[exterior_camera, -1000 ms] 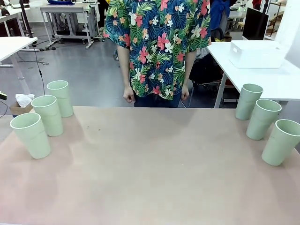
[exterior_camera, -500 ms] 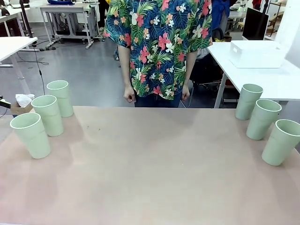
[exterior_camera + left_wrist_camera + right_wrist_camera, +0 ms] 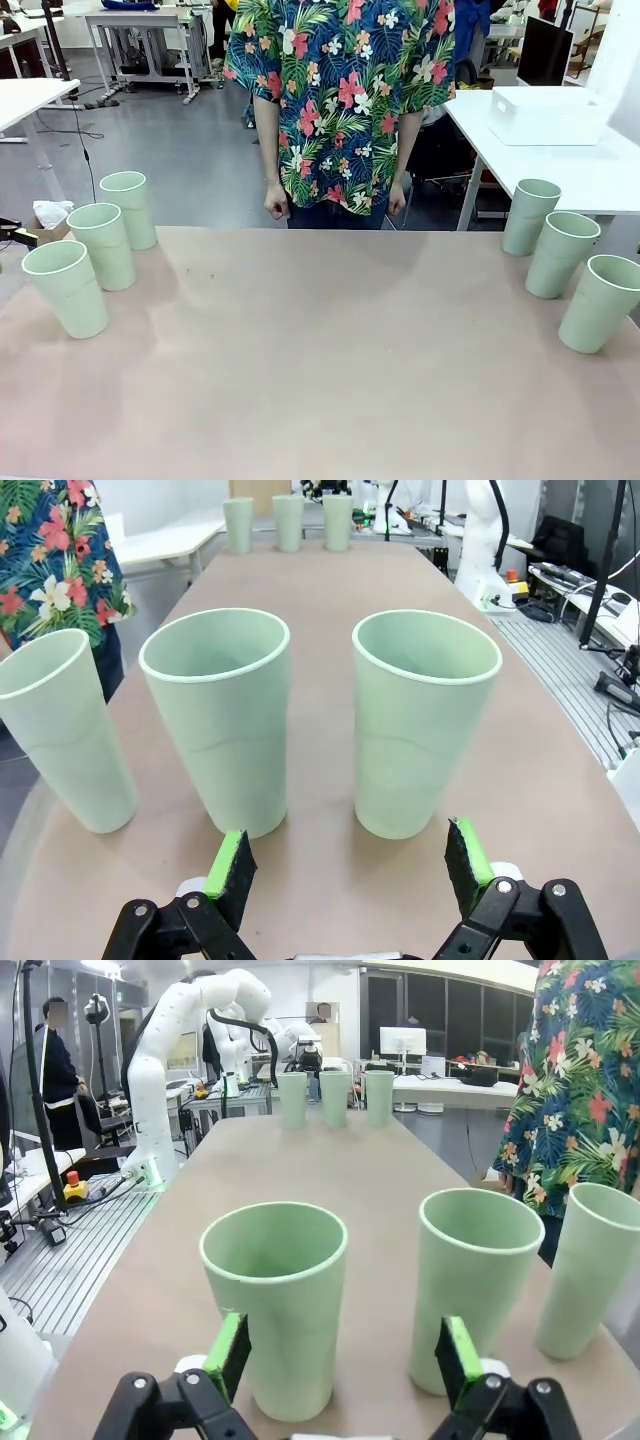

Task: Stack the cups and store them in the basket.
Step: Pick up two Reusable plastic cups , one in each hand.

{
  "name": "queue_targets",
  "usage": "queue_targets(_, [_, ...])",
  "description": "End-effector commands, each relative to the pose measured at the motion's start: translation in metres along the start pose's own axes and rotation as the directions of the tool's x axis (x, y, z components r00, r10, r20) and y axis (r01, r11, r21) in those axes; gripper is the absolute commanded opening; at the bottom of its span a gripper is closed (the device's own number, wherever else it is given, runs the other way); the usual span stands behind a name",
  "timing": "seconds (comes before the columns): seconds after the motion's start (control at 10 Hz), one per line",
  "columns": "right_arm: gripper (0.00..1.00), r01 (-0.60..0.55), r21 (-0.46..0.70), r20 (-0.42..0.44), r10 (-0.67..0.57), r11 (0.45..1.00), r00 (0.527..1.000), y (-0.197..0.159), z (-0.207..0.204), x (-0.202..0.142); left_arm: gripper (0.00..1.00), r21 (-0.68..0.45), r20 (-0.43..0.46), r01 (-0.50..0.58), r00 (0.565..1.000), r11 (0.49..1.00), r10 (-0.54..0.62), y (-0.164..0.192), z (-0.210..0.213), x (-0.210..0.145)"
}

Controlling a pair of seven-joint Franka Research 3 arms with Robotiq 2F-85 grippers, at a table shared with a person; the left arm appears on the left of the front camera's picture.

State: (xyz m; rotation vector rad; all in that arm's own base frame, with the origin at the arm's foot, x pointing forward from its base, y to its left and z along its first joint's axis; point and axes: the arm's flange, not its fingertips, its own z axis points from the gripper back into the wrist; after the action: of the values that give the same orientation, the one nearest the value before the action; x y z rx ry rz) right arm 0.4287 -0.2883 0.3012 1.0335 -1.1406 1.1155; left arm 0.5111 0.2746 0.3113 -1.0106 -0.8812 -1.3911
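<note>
Front view shows six upright cups [image 3: 101, 246] and one basket [image 3: 548, 115].

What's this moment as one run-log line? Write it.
cups: six upright, unstacked; left claw: open, empty; right claw: open, empty; basket: on side table

Left gripper [image 3: 349, 860]: two-finger unit, black linkage frame, round silver pivot pins at knuckles. Bright green pads [image 3: 228, 864] on inner finger faces, white trim beneath.
Right gripper [image 3: 342, 1352]: same build, with black links, silver pins, green pads, white trim.
Left arm [image 3: 165, 1050]: glossy white rounded segments, black cable looping off upper link, small green light near base.
Person [image 3: 340, 130]: short-sleeved shirt [image 3: 330, 60], dark navy, tropical print of green palm leaves with pink, red and white flowers. Dark blue trousers [image 3: 335, 216] below hem.
</note>
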Motion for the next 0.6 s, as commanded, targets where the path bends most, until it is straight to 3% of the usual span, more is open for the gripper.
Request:
queue_targets(0.0, [1.0, -0.003, 0.008, 0.008, 0.003, 1.0, 1.0, 0.0, 0.0, 0.006, 1.0, 0.008, -0.001, 0.009, 1.0, 1.0, -0.009, -0.001, 0.002, 0.006])
queue_targets(0.2, [1.0, -0.001, 0.001, 0.001, 0.001, 1.0, 1.0, 0.0, 0.0, 0.0, 1.0, 0.001, -0.002, 0.002, 1.0, 1.0, -0.002, 0.0, 0.001, 0.001])
queue_targets(0.4, [1.0, 0.009, 0.0, 0.021, -0.009, 1.0, 1.0, 0.007, -0.005, -0.013, 1.0, -0.045, 0.137, -0.001, 0.991, 0.999, 0.007, 0.0, -0.01, -0.013])
queue_targets(0.5, [1.0, 0.014, -0.002, 0.024, -0.014, 1.0, 1.0, 0.004, -0.006, -0.018, 1.0, -0.053, 0.162, 0.016, 0.987, 0.998, -0.007, -0.004, -0.012, -0.017])
